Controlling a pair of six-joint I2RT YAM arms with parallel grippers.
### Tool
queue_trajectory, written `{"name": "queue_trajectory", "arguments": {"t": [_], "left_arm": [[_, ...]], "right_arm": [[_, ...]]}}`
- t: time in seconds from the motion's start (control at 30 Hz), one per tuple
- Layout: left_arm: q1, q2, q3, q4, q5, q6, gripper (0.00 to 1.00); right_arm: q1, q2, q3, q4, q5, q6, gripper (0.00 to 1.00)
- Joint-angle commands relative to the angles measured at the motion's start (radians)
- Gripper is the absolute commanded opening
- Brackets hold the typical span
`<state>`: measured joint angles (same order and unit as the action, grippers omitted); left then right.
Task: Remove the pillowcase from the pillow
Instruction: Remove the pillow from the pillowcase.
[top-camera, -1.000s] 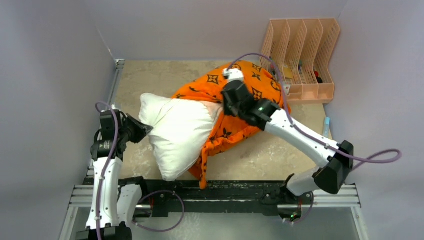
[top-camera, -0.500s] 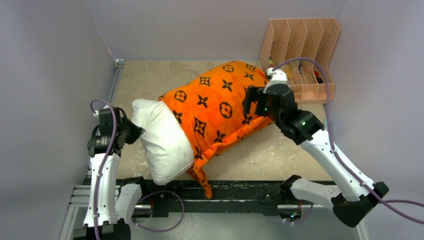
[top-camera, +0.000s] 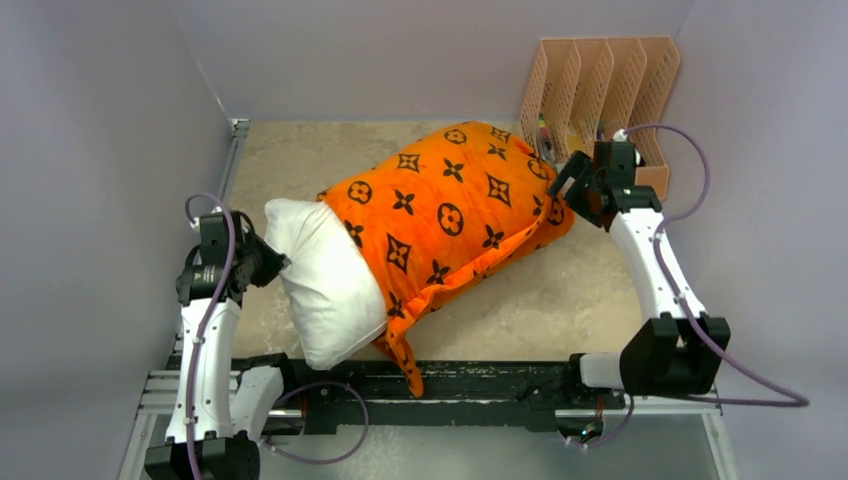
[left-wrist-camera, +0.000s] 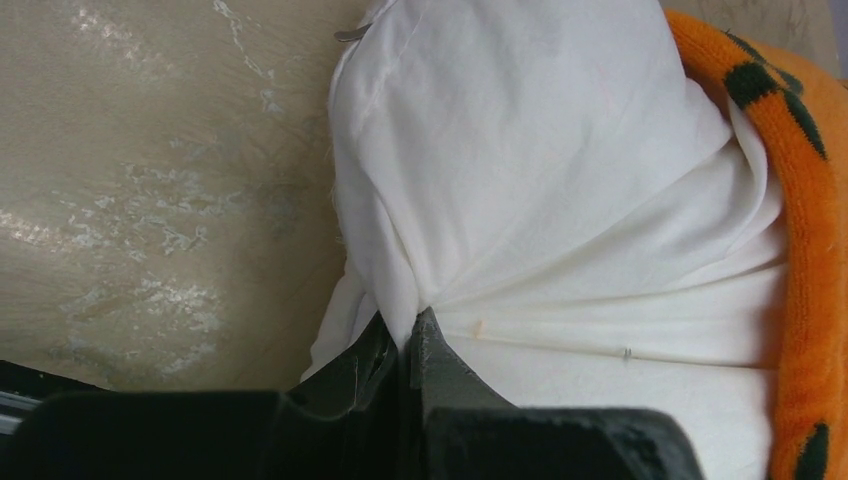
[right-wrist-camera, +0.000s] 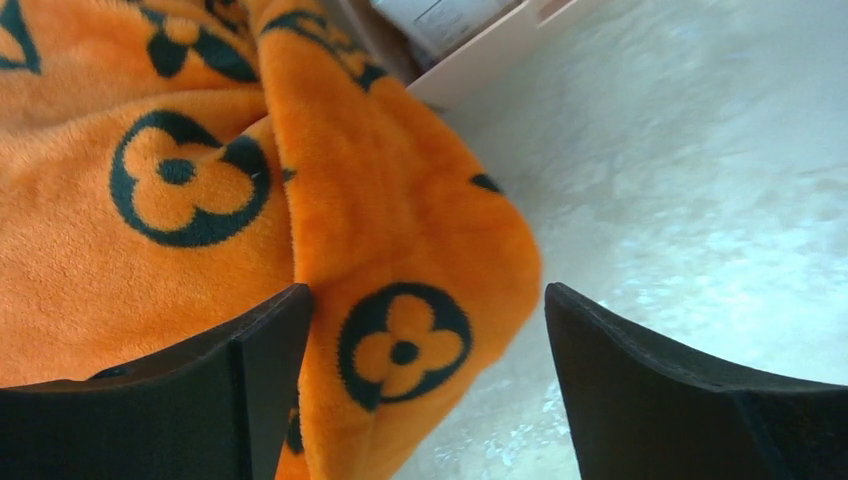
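Note:
The orange pillowcase (top-camera: 440, 215) with black motifs covers most of the white pillow (top-camera: 325, 285), whose left end sticks out bare. My left gripper (top-camera: 268, 262) is at that bare end. In the left wrist view it (left-wrist-camera: 412, 325) is shut on a pinched fold of the pillow (left-wrist-camera: 540, 180), with the pillowcase hem (left-wrist-camera: 800, 250) at the right. My right gripper (top-camera: 570, 185) is at the pillowcase's far right corner. In the right wrist view it (right-wrist-camera: 428, 295) stands open, with that corner (right-wrist-camera: 400, 220) lying between the fingers and against the left one.
A peach file rack (top-camera: 610, 90) stands at the back right, just behind the right gripper; its edge (right-wrist-camera: 470, 40) shows in the right wrist view. Grey walls close in the beige table (top-camera: 520, 300) on three sides. A small tube (top-camera: 653, 250) lies by the right wall.
The right gripper let go of the bunched pillowcase at the middle, opened, and moved to its far right corner. The pillowcase spread back over more of the pillow. The left gripper kept its hold.

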<state>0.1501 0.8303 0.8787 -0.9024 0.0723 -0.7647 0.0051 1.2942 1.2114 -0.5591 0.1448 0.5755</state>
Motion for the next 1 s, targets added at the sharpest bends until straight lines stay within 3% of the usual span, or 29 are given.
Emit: {"name": "queue_trajectory", "arguments": {"t": [0.0, 0.1, 0.13, 0.2, 0.23, 0.37, 0.6, 0.77, 0.83, 0.9, 0.97], "left_arm": [[0.023, -0.003, 0.026, -0.032, -0.086, 0.06, 0.0], [0.023, -0.002, 0.022, -0.024, -0.077, 0.061, 0.0], [0.023, -0.003, 0.024, -0.021, -0.057, 0.066, 0.0], [0.023, -0.01, 0.045, -0.021, -0.041, 0.073, 0.0], [0.021, -0.009, 0.056, -0.024, -0.045, 0.077, 0.0], [0.023, 0.018, 0.079, 0.003, -0.069, 0.072, 0.0], [0.049, 0.134, 0.179, 0.027, -0.015, 0.11, 0.0], [0.133, 0.223, 0.27, -0.023, 0.079, 0.154, 0.0], [0.134, 0.226, 0.287, -0.023, 0.087, 0.158, 0.0], [0.134, 0.217, 0.268, -0.013, 0.105, 0.164, 0.0], [0.134, 0.201, 0.214, 0.025, 0.18, 0.154, 0.0]], "right_arm": [[0.001, 0.052, 0.03, 0.088, -0.209, 0.041, 0.83], [0.001, 0.068, -0.011, 0.108, -0.204, 0.053, 0.6], [0.0, 0.058, -0.023, 0.095, -0.166, 0.053, 0.37], [-0.002, -0.012, -0.07, 0.081, -0.036, 0.06, 0.08], [-0.017, -0.062, -0.105, 0.095, 0.008, 0.058, 0.0], [-0.125, -0.268, -0.198, 0.083, 0.048, 0.081, 0.0], [-0.145, -0.529, -0.205, -0.163, 0.465, 0.126, 0.0], [-0.145, -0.661, -0.205, -0.314, 0.651, 0.192, 0.0], [-0.144, -0.703, -0.221, -0.299, 0.735, 0.158, 0.0], [-0.145, -0.71, -0.264, -0.14, 0.633, -0.082, 0.0], [-0.145, -0.64, -0.216, -0.153, 0.367, -0.16, 0.05]]}}
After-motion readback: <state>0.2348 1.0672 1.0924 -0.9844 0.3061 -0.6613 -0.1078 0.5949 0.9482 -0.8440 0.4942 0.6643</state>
